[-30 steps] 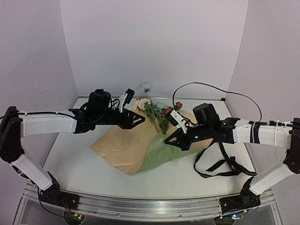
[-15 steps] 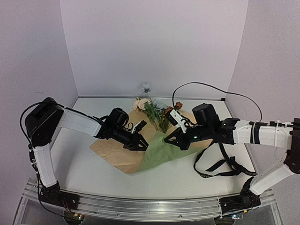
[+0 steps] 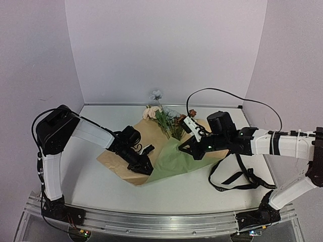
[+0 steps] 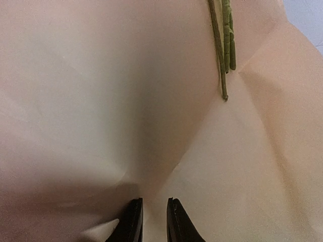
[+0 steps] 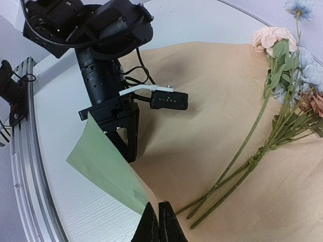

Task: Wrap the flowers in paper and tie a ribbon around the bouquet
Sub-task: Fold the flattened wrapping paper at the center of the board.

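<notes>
So the paper (image 3: pixel 126 151) is spread around the middle of the bench (image 3: pixel 91 186), tan side up, with one corner folded over so the green side shows. The right gripper (image 5: pixel 155 214) has its jaws closed on the edge of that green flap and holds it up off the sheet. The left gripper (image 4: pixel 154 201) is pointed down at the tan side right by the flap's lower edge. Its jaws are nearly together with a thin gap, tips at the paper, and I don't see anything between them. The flowers (image 3: pixel 164 118) lie on the far part of the sheet, with the heads toward the far edge and the stems running back to the middle. The stem ends are just beside the right jaws. The ribbon (image 3: pixel 237 176) lies loose on the bench near the right edge, under the right arm and off the paper.
</notes>
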Tool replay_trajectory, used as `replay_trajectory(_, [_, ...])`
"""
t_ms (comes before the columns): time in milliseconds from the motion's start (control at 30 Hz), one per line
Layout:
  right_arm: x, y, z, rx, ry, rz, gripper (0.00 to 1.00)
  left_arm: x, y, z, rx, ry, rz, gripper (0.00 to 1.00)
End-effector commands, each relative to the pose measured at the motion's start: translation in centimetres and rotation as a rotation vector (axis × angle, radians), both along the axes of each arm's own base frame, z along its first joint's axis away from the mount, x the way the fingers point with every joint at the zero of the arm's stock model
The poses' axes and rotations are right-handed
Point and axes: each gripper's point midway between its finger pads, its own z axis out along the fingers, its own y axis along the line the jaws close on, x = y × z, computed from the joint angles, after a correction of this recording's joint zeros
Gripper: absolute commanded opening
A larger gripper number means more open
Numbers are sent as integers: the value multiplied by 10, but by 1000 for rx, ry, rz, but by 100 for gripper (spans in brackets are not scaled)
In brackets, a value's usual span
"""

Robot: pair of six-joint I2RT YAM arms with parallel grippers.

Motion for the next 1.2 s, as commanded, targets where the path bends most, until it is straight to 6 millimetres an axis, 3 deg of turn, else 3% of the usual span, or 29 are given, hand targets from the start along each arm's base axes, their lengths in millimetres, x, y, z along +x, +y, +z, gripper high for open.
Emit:
replay_trajectory(0, [18,2,28,29,-91,-60,0,0,19,-22,147,-28,-8,19])
replay_trajectory(167, [30,-5,21,-34,-116,-114,0,1,32,-28,221,-61,-13,18])
replay_trajectory(300, [44,-7,13,-86,-133,-160,0,6,39,-22,255,-103,-13,18])
replay_trajectory(733, [83,-1,-22,-195,-118,-265,0,64,68,33,326,-305,100,30])
replay_trajectory(900, [97,-1,-30,-219,-123,-294,0,97,93,69,376,-425,216,35])
replay_trajectory(1000, [106,0,-32,-221,-124,-303,0,113,103,103,386,-522,277,36])
replay_trajectory(1167, [121,2,-40,-233,-119,-320,0,117,95,153,304,-592,308,36])
